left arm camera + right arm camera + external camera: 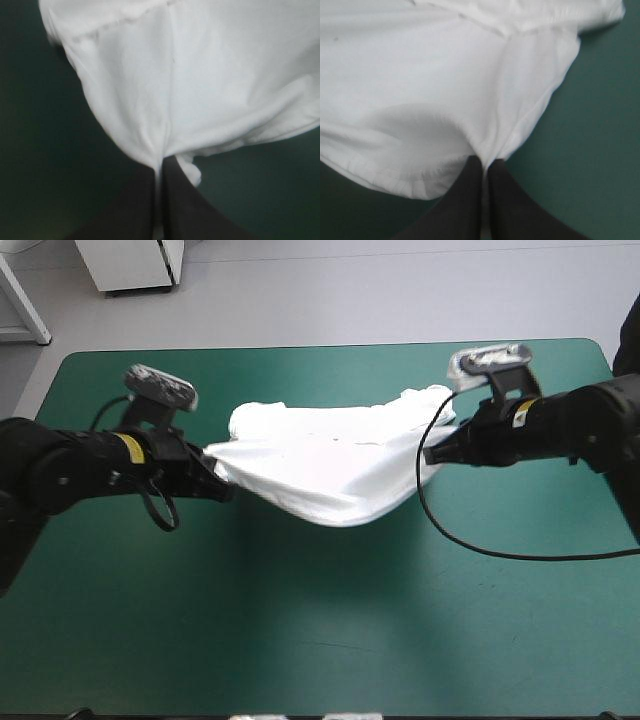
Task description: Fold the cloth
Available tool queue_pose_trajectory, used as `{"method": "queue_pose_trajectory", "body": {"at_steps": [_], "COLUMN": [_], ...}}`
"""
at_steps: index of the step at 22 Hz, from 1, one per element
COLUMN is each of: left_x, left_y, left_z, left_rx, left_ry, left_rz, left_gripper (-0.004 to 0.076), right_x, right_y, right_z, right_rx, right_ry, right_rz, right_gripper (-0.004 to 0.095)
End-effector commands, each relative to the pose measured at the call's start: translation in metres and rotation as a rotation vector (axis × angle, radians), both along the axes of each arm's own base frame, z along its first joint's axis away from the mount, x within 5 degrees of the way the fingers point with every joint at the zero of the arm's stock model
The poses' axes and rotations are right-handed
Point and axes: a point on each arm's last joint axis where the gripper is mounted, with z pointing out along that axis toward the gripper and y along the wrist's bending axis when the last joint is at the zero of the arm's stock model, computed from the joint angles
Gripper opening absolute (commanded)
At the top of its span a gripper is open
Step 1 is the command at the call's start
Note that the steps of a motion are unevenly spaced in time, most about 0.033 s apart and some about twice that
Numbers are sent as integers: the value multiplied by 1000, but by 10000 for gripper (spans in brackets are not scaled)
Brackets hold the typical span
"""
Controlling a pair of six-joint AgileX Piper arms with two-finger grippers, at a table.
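Teal-green cover spans the tabletop (300,640), and over its far half the white T-shirt (330,465) hangs stretched between the two arms. At the left, the left claw (222,488) comes in from the tabletop's left side and pinches the shirt's left end. In its wrist view the black fingers (140,200) are pressed all but together with a thin fold of cloth caught at the tips, and the fabric fans out ahead of them as a wide white sheet with a hem across its far part. From that grip the shirt runs rightward. Its near edge sags in a curve toward the cover at the middle, and whether it touches I cannot tell. Its far edge is bunched in soft lumps. At the right, the right claw (432,452) reaches in from the tabletop's right side and pinches the shirt's right end. Its wrist view shows the fingers (515,210) likewise nearly closed on a gathered pleat, with a hemmed edge drooping beside them. The right claw is a little nearer the far edge than the left, and the two are well apart.
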Motion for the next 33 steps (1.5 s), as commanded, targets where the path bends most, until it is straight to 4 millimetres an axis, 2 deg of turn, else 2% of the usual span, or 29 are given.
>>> {"method": "queue_pose_trajectory", "body": {"at_steps": [1, 4, 6, 8, 12, 18, 19, 21, 23, 24, 25, 27, 28, 29, 30, 31, 33], "left_x": [-29, -57, -74, -82, -96, -108, -106, -94, -78, -61, -53, -4, 10, 36, 52, 76, 116], "left_y": [15, 30, 39, 43, 51, 57, 56, 50, 41, 32, 29, 14, 13, 12, 15, 22, 33], "left_z": [77, 143, 177, 192, 218, 242, 243, 244, 245, 243, 241, 227, 223, 217, 213, 207, 197], "left_rx": [-121, -235, -309, -345, -418, -543, -551, -559, -573, -580, -574, -531, -545, -569, -598, -632, -750], "left_ry": [-270, -541, -727, -834, -1053, -1298, -1315, -1346, -1374, -1380, -1378, -1335, -1338, -1349, -1364, -1389, -1422], "left_rz": [-24, -44, -48, -50, -57, -39, -37, -29, -26, -18, -7, 69, 94, 123, 144, 177, 213], "left_gripper": [-10, -10, -10, -10, -10, -10, -10, -10, -10, -10, -10, -10, -10, -10, -10, -10, -10], "right_x": [-34, -68, -89, -100, -114, -122, -118, -111, -94, -78, -68, -32, -20, -1, 9, 32, 63], "right_y": [-14, -28, -37, -42, -47, -51, -50, -48, -43, -37, -34, -25, -24, -26, -30, -38, -56], "right_z": [80, 148, 181, 198, 218, 236, 237, 239, 238, 234, 232, 222, 219, 216, 215, 211, 206], "right_rx": [93, 209, 273, 312, 377, 468, 474, 491, 498, 498, 497, 445, 447, 463, 471, 492, 573], "right_ry": [-292, -621, -815, -921, -1070, -1263, -1276, -1309, -1316, -1298, -1284, -1269, -1265, -1273, -1290, -1304, -1331], "right_rz": [-17, -38, -52, -62, -72, -92, -94, -99, -106, -115, -121, -153, -167, -199, -219, -253, -295], "right_gripper": [-8, -7, -7, -8, -8, -8, -9, -9, -9, -9, -9, -10, -10, -13, -13, -13, -13]}}
